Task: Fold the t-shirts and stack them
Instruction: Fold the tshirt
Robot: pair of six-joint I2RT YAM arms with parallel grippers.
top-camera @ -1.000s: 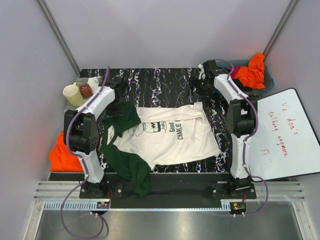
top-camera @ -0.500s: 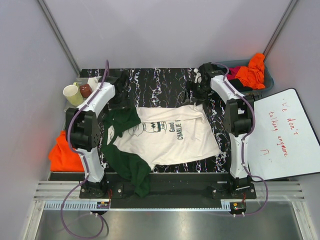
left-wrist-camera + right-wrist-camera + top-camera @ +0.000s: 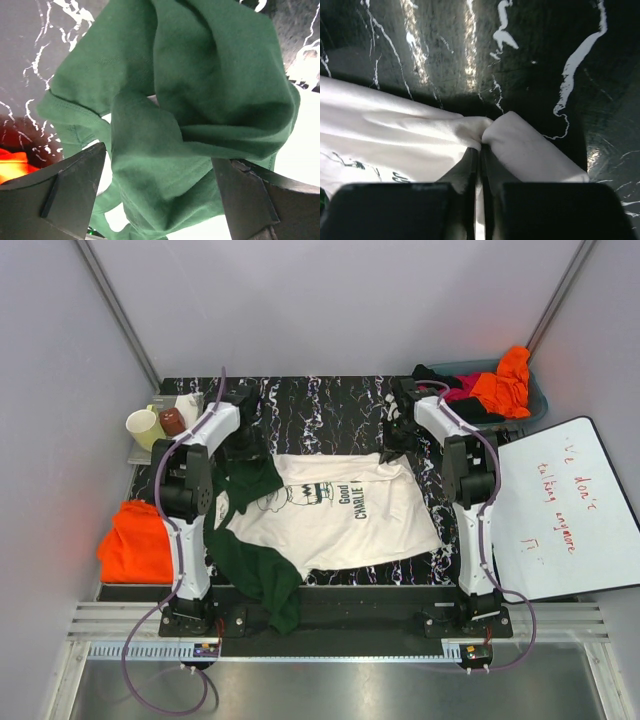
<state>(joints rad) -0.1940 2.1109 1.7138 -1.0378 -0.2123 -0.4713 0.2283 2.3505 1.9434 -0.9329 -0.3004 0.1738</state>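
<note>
The cream t-shirt with dark green sleeves lies spread on the black marbled table, print facing up. One green sleeve is bunched at its far left corner, and my left gripper hovers open just over it with nothing pinched. My right gripper is shut on a fold of cream cloth at the shirt's far right corner, low on the table. The other green sleeve hangs over the near edge.
A bright orange shirt lies folded on the left end of the table. A grey bin at the back right holds orange, magenta and black shirts. A white board with red writing lies on the right. A cup stands at the back left corner.
My left gripper has opened and come down over the green sleeve. My right gripper came down to the shirt's far right corner and shut on the cream cloth.
</note>
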